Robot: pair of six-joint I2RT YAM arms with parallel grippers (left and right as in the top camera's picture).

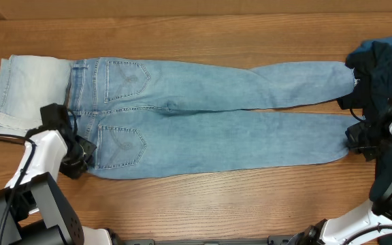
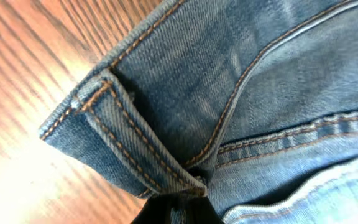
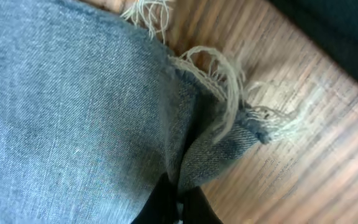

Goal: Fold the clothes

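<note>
A long pair of light-blue jeans [image 1: 203,129] lies flat across the table, waistband at the left, frayed hems at the right, back pockets up. My left gripper [image 1: 80,151] is shut on the near corner of the waistband [image 2: 135,143], pinching a belt loop. My right gripper [image 1: 354,139] is shut on the frayed hem [image 3: 229,124] of the near leg. A paler folded denim piece [image 1: 29,92] lies at the far left. A dark navy garment [image 1: 386,61] is heaped at the right edge.
The wooden table [image 1: 203,204] shows bare wood in front of the jeans and along the back. Both arm bases stand at the near edge, left [image 1: 33,211] and right [image 1: 386,204].
</note>
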